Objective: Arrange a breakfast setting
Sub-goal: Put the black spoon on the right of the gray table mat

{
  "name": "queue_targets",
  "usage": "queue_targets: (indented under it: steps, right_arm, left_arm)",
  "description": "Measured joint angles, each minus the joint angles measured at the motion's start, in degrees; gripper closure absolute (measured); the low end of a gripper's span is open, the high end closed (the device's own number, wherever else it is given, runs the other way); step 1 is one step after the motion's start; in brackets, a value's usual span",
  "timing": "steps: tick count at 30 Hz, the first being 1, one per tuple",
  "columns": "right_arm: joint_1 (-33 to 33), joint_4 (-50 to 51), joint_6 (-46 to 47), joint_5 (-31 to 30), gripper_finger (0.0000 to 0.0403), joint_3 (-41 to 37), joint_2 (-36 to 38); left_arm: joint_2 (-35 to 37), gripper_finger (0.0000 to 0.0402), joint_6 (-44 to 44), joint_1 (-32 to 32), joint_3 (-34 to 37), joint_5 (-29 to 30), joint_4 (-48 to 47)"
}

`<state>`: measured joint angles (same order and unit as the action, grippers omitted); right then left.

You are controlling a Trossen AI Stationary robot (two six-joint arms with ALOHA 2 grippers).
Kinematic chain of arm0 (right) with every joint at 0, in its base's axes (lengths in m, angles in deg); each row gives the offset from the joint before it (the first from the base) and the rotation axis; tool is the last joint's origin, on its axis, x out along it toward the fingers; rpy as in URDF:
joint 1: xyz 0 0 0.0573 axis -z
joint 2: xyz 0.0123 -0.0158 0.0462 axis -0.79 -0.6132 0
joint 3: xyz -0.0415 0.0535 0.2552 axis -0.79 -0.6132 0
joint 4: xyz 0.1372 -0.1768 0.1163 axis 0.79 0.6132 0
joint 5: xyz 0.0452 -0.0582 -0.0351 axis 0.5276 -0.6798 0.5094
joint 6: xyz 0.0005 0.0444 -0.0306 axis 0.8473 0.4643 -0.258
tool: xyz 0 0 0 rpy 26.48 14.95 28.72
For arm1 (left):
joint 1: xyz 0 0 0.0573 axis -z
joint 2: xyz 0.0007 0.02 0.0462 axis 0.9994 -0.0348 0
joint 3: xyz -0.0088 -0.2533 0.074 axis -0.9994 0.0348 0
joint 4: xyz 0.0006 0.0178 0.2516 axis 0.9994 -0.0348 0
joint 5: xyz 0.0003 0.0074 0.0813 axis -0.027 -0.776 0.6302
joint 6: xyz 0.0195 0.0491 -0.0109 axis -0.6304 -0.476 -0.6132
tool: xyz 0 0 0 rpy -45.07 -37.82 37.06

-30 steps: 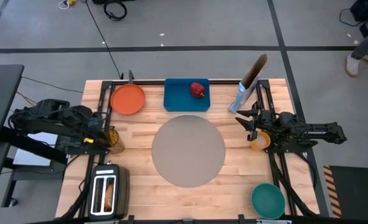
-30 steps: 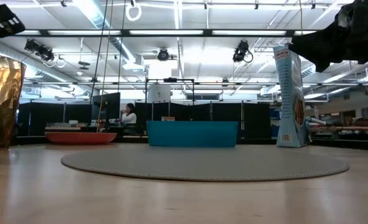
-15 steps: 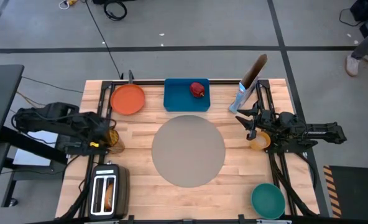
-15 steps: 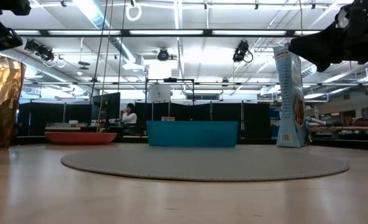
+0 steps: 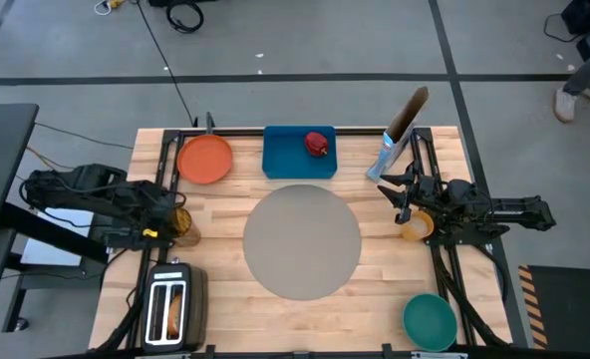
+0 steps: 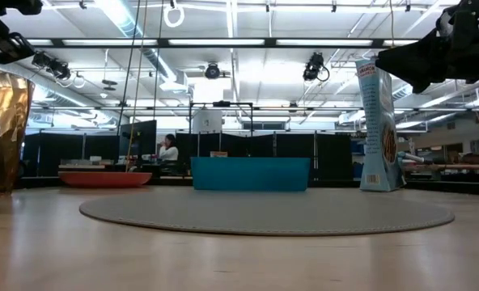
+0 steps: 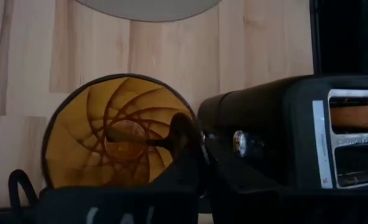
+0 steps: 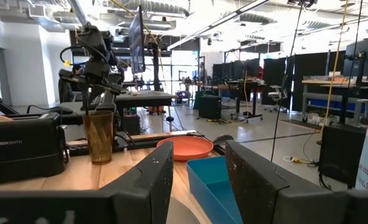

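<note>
- High view: right gripper (image 5: pixel 404 197) near the counter's (image 5: pixel 225 299) right edge, part open, holding nothing, just beside the cup (image 5: pixel 416 225). Mat (image 5: pixel 302 241) bare at the centre. Plate (image 5: pixel 205 160), apple (image 5: pixel 317 144) on the tray (image 5: pixel 287 158) and cereal box (image 5: pixel 395 140) along the far edge; bowl (image 5: pixel 430 319) at the near right corner. Left gripper (image 5: pixel 167 217) at the left edge, over an amber glass (image 5: pixel 181 221).
- Low view: cereal box (image 6: pixel 379 125) tall and narrow, probably light and crushable, easy to tip; best taken low across the flat sides.
- Left wrist view: looking down into the ribbed amber glass (image 7: pixel 91 143), beside the toaster (image 7: pixel 277 124) with bread (image 7: pixel 357 117) in a slot. Cannot tell the left gripper's grip.
- Right wrist view: right gripper (image 8: pixel 199 180) released, nothing between. Plate (image 8: pixel 184 148) thin, stiff, likely slippery; rim pinch looks the only hold. Cup likely light and rigid; a wall pinch over the rim should do.
</note>
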<state>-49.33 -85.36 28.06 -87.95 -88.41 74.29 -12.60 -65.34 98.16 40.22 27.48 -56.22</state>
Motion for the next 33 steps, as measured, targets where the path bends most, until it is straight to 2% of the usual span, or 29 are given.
queue_targets:
  steps: [3,7,13,18,30,33]
  right_arm:
    - [0.0,0.0,0.0,0.0,0.0249,0.0,0.0]
    - [0.0,0.2,0.0,0.0,0.0249,0.0,0.0]
    - [0.0,0.4,0.0,0.3,0.0249,0.0,0.0]
    - [0.0,0.4,0.0,0.8,0.025,0.0,0.0]
    - [0.0,0.6,0.4,3.3,0.025,0.0,0.0]
    - [0.0,1.0,0.4,3.6,0.0249,0.0,0.0]
  left_arm:
    - [0.0,0.0376,0.6,0.0,-0.1,0.1,0.0]
    - [-0.5,0.0385,0.6,0.0,-2.2,0.1,-0.5]
    - [-3.2,0.0385,0.6,0.0,-7.8,2.1,-2.0]
    - [-7.3,0.0384,0.6,0.0,-12.3,3.1,-8.0]
    - [-15.5,0.0385,0.3,0.0,-26.1,3.1,-12.1]
    - [-16.3,0.0385,1.3,0.0,-29.4,1.0,-12.4]
